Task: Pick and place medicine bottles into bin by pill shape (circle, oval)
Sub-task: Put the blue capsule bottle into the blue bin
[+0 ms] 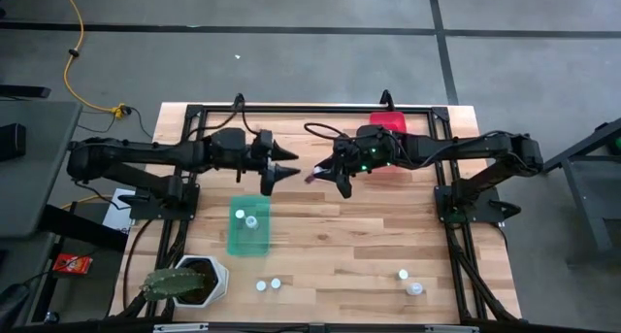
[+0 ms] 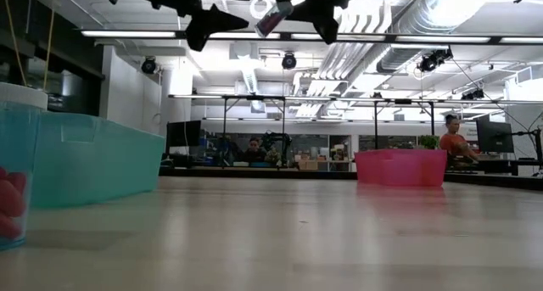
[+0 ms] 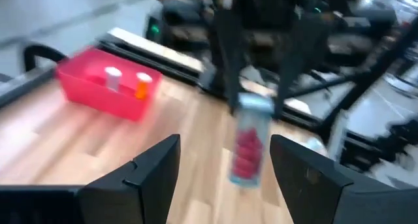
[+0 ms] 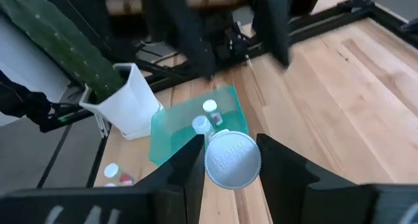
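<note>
My right gripper [image 1: 332, 173] is shut on a small clear medicine bottle [image 3: 250, 147] with red pills and a white cap [image 4: 233, 160], high above the table's middle. My left gripper [image 1: 286, 168] is open and empty, facing that bottle at the same height; its fingers [image 3: 157, 175] stand short of the bottle. Two bottles [image 4: 204, 116] lie in the green bin [image 1: 249, 226]. The red bin [image 1: 390, 127] holds two more [image 3: 124, 80]. Loose bottles stand near the front edge, at left [image 1: 268, 284] and at right [image 1: 409, 282]. My right gripper pinches the bottle between its two fingers at the cap end [image 4: 215, 160]. The bottle lies along the fingers, cap toward the wrist, its body [image 3: 248, 160] sticking out past the fingertips. It slants downward and is lifted well clear of the table [image 2: 270, 19].
A white hexagonal pot with a cactus [image 1: 189, 280] stands at the front left corner. The red bin sits at the far right, partly under my right arm. Bare wood [image 1: 340, 236] lies between the green bin and the loose bottles on the right. People show in the room beyond [image 2: 454, 138].
</note>
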{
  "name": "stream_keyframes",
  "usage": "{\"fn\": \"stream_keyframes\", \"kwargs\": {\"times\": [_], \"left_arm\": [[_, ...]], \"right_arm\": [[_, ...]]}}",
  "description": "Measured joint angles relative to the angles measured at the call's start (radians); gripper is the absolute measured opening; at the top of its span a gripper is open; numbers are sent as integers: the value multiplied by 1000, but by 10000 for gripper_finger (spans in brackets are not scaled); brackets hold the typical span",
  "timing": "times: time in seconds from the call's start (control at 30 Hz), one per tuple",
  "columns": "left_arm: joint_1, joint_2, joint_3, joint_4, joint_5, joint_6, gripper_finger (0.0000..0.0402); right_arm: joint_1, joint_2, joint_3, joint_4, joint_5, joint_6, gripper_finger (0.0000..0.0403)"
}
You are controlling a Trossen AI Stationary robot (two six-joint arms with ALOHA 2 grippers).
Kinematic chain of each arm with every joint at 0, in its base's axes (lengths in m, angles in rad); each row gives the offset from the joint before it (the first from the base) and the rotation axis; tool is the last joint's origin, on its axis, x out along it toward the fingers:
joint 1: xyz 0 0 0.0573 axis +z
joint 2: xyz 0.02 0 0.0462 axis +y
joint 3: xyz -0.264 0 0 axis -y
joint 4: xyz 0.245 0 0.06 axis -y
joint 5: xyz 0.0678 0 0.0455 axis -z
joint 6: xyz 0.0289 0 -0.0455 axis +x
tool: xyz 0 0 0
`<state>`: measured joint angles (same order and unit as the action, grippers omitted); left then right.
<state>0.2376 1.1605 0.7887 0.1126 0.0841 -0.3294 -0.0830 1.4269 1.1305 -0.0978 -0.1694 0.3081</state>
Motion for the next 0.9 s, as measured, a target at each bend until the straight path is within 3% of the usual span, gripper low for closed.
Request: {"fn": "stream_keyframes", "kwargs": {"times": [0.13, 0.53, 0.9], "left_arm": [[-33, 54, 0, 39, 36, -4, 227], [-60, 205, 0, 212, 17, -45, 227], [-63, 223, 0, 249, 35, -35, 211]], "right_arm": [[0, 0, 0, 4, -4, -3, 113], [1, 0, 0, 6, -56, -4, 113], [-2, -1, 0, 6, -59, -11, 113]]}}
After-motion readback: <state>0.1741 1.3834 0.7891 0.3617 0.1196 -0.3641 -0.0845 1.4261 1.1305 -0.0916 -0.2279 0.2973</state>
